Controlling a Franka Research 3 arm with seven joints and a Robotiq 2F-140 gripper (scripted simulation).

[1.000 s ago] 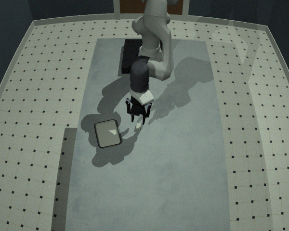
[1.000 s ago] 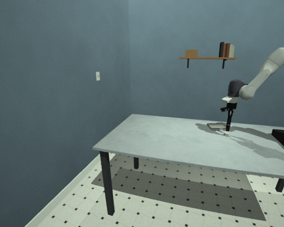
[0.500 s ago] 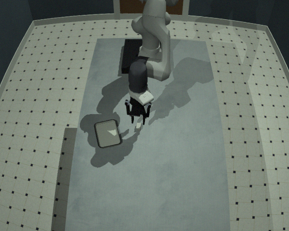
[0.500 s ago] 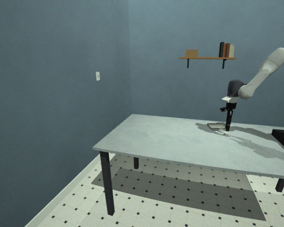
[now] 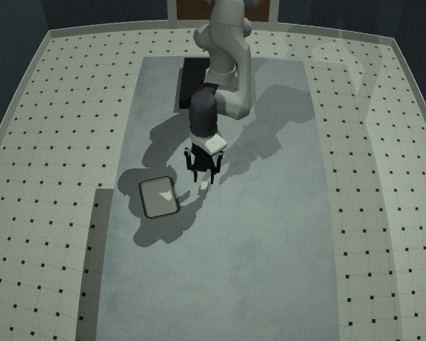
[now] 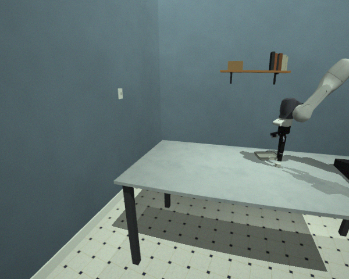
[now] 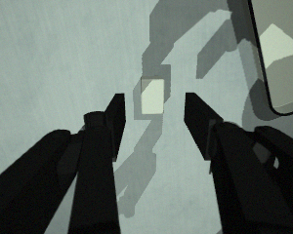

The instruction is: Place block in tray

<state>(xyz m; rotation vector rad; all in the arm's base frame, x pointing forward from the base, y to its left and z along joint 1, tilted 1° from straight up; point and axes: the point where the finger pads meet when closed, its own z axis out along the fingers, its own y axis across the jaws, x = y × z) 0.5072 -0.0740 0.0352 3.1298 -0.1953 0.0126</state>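
Note:
A small white block (image 5: pixel 204 185) (image 6: pixel 278 164) (image 7: pixel 152 96) lies on the grey table, a little to the right of the white tray (image 5: pixel 144 199) (image 6: pixel 259 153) (image 7: pixel 283 99). My gripper (image 5: pixel 204 180) (image 6: pixel 279 158) (image 7: pixel 154 107) hangs just above the block, fingers partly open and empty. In the wrist view the block lies just ahead of the gap between the two dark fingers, on the table, touching neither. The tray is empty, with a dark rim and a sunlit patch on its floor.
The arm's black base plate (image 5: pixel 193 82) (image 6: pixel 346 170) sits at the back of the table (image 5: pixel 220 256) (image 6: pixel 198 174). Dark arm shadows fall over the tray and the block. A wall shelf (image 6: pixel 254 71) with books hangs far behind.

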